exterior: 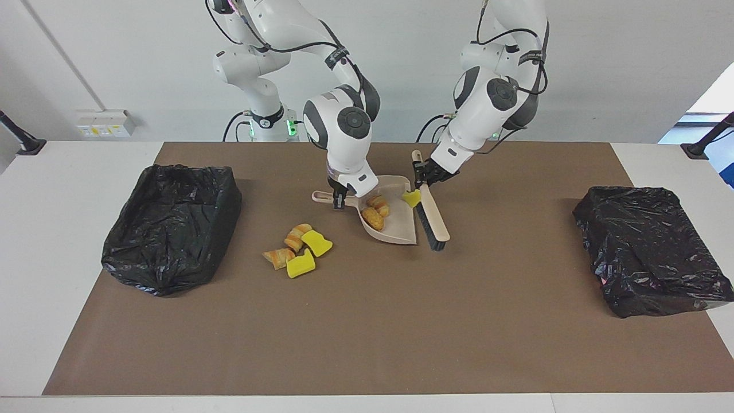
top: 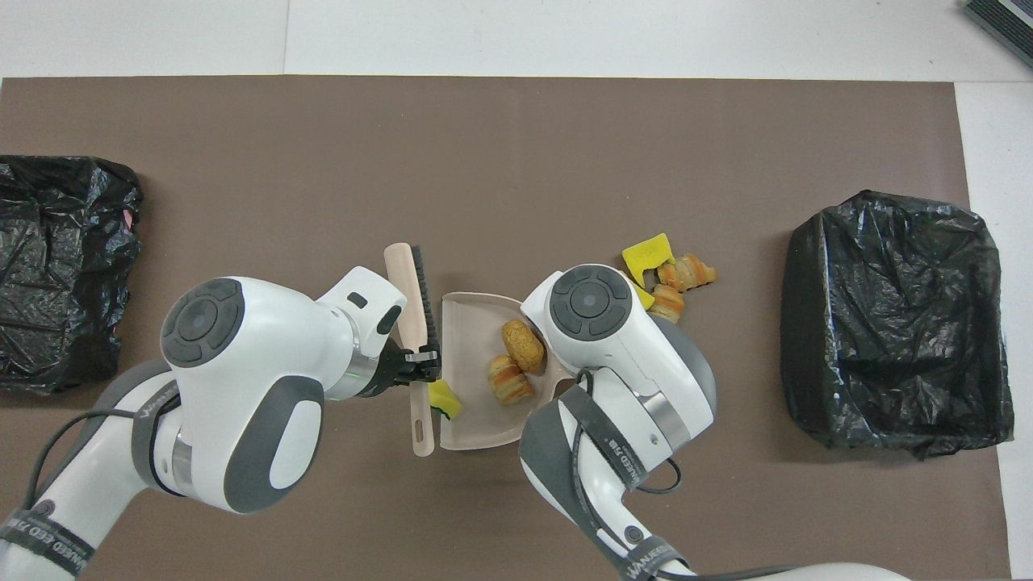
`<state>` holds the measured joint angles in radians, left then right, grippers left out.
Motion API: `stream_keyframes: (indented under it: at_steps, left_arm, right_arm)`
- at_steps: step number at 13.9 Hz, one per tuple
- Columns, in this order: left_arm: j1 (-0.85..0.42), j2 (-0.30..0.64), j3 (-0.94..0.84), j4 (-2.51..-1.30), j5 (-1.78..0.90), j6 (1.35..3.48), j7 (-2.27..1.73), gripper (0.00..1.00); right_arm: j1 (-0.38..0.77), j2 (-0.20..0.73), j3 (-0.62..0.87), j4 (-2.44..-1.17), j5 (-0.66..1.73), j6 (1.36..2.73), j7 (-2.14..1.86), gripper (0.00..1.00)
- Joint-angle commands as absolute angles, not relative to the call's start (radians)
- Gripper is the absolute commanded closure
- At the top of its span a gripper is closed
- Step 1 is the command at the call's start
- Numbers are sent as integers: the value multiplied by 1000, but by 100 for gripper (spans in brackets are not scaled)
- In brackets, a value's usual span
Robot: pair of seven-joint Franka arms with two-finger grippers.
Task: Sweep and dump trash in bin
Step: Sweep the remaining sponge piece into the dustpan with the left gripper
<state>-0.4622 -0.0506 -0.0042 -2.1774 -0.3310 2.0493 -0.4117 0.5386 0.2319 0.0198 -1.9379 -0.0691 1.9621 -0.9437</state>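
My right gripper (exterior: 339, 201) is shut on the handle of the beige dustpan (exterior: 401, 226), which lies on the mat; in the overhead view its wrist hides it. Two bread-like lumps of trash (exterior: 375, 211) (top: 516, 361) sit in the dustpan (top: 472, 420). A yellow sponge bit (exterior: 410, 198) (top: 444, 399) rests on the pan's open lip. My left gripper (exterior: 423, 174) (top: 420, 359) is shut on the brush (exterior: 437, 223) (top: 401, 274), held slanted beside that lip. Several more trash pieces (exterior: 298, 252) (top: 670, 278) lie on the mat beside the pan, toward the right arm's end.
A bin lined with a black bag (exterior: 172, 226) (top: 896, 323) stands at the right arm's end of the brown mat. A second black-bagged bin (exterior: 654, 249) (top: 56, 274) stands at the left arm's end.
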Motion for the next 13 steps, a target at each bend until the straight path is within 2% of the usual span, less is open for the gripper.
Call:
stream_keyframes:
  at_steps: [1,5,13]
  left_arm:
    - [-393,-100,-11,-2224,-265,1974,-429,100]
    - [-353,-133,-11,-2330,-232,1986,-430,100]
    - [-379,-133,-18,-2336,-232,2008,-413,100]
  right_arm:
    - [522,213,26,-1956,-87,1957,-966,100]
    - [520,213,26,-1956,-87,1957,-963,100]
    - [520,213,26,-1956,-87,1957,-957,100]
